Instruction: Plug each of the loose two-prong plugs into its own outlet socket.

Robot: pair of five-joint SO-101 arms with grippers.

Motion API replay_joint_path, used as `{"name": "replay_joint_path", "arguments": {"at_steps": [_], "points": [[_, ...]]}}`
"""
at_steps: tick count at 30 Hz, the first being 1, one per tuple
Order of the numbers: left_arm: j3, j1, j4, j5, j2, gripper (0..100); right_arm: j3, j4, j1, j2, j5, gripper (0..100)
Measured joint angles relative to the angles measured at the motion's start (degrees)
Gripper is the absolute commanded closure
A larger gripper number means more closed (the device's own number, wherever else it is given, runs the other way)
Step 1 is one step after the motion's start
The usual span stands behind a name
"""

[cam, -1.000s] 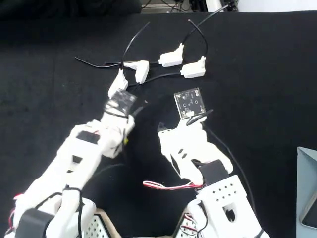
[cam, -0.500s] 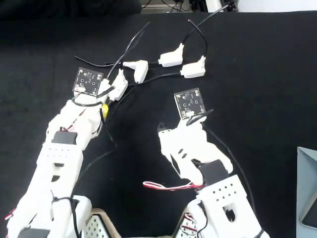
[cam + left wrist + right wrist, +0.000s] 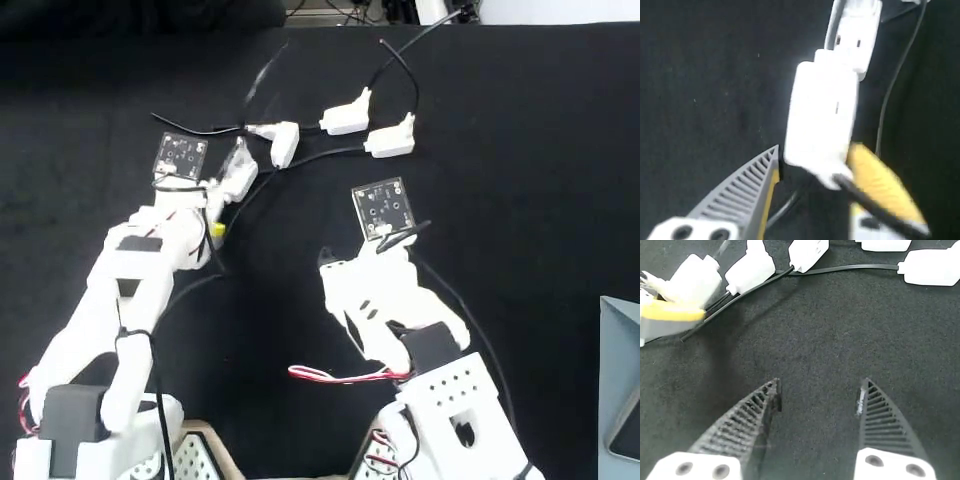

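My left gripper [image 3: 222, 195] is opening around a white plug [image 3: 821, 117], between a grey finger [image 3: 742, 197] and a yellow one [image 3: 880, 182]. The plug's far end meets a second white piece with two slots [image 3: 856, 35]; I cannot tell whether they are joined. More white plug pieces on black cords lie behind: one [image 3: 284, 142] just right of the first plug, two [image 3: 346, 114] [image 3: 391, 139] farther right. My right gripper [image 3: 367, 250] stands open over bare black cloth [image 3: 817, 390], apart from the pieces [image 3: 807, 252] beyond it.
Black cords [image 3: 268, 72] loop from the plugs toward the table's back edge. A grey box [image 3: 620, 375] sits at the right edge. A small square board [image 3: 383, 208] rides on the right wrist and another [image 3: 182, 155] on the left.
The left arm has swung to the left, carrying the white plug with it, then shifted slightly. The right arm has not moved.
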Motion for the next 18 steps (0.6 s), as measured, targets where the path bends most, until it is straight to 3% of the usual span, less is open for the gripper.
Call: {"name": "replay_joint_path", "arguments": {"at_steps": [9,12,18], "points": [[-1.49,-1.41,12.66,1.23,-14.51,71,0.00,0.00,0.00,0.00,0.00,75.6],[-1.49,-1.41,18.02,1.23,-23.12,76,0.00,0.00,0.00,0.00,0.00,76.6],[0.26,-1.41,22.95,1.23,-40.35,94,0.00,0.00,0.00,0.00,0.00,96.2]]}}
